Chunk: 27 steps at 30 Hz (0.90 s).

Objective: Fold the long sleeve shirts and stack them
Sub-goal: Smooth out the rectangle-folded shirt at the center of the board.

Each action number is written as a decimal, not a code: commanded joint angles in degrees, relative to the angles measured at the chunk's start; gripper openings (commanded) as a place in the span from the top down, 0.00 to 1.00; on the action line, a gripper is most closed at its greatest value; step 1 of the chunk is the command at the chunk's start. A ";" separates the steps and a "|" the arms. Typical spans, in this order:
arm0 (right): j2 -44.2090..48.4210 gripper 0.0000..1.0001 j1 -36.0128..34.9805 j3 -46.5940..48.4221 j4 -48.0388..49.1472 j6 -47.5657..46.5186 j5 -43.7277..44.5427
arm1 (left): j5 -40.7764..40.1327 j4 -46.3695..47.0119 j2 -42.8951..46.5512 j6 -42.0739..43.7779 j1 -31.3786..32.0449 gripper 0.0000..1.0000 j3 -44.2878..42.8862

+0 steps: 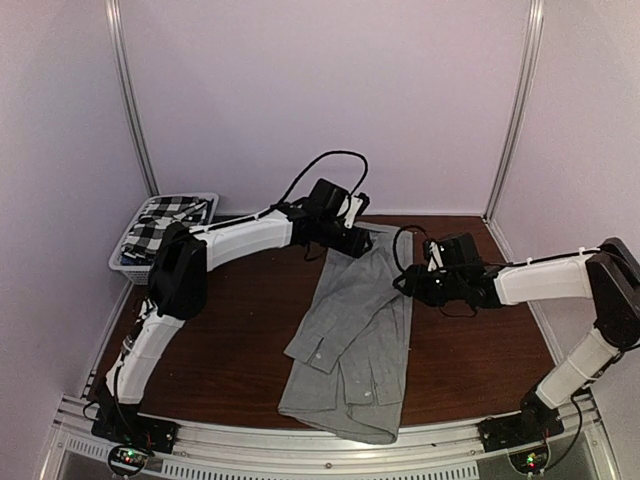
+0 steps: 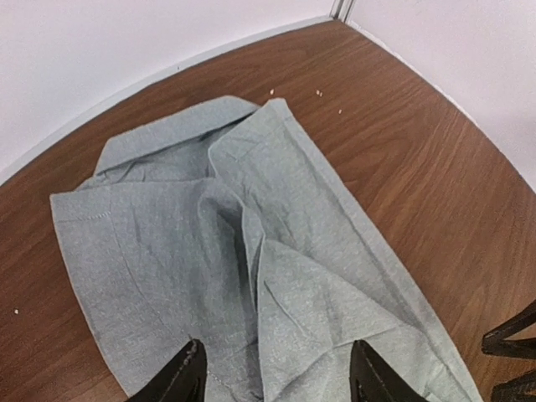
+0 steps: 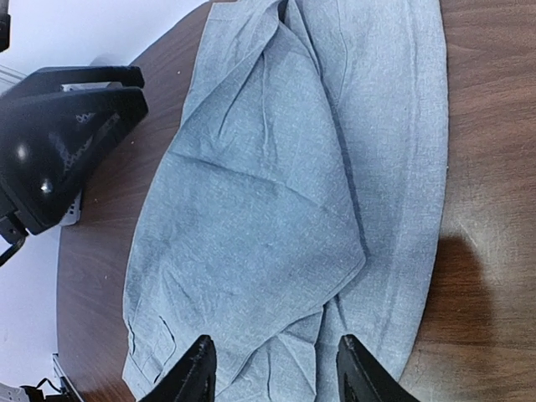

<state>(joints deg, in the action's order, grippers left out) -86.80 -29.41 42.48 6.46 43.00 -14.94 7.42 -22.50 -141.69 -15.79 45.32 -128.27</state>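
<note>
The light grey shirt (image 1: 355,335) lies on the table as a long narrow strip with its sleeves folded in, running from the back to the front edge. My left gripper (image 1: 350,240) hovers over its far end, open and empty; the left wrist view shows the cloth (image 2: 251,251) between the spread fingertips (image 2: 188,373). My right gripper (image 1: 405,280) is at the strip's right edge, open and empty above the cloth (image 3: 276,209). The black-and-white checked shirt (image 1: 160,225) lies bunched in the basket.
The white slatted basket (image 1: 125,262) stands at the back left of the brown table (image 1: 480,350). White walls close the back and both sides. The left arm's black housing (image 3: 59,142) shows at the left of the right wrist view.
</note>
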 commanded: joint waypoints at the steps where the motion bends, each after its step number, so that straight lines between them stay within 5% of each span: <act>1: -3.40 0.50 0.71 -0.24 4.77 1.20 -1.99 | -0.83 2.43 -2.60 2.12 0.51 0.41 -2.25; 10: -7.44 0.51 1.07 -0.03 6.26 2.13 -2.31 | -2.15 3.08 -6.72 3.40 0.90 0.46 -4.50; 27: -12.77 0.52 1.52 4.91 4.69 1.03 -1.62 | -0.31 5.49 -7.31 4.41 0.82 0.90 -5.73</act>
<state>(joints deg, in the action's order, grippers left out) -98.02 -28.60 45.45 10.96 44.75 -17.15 6.50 -20.10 -148.31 -12.14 45.98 -131.15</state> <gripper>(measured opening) 0.481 0.126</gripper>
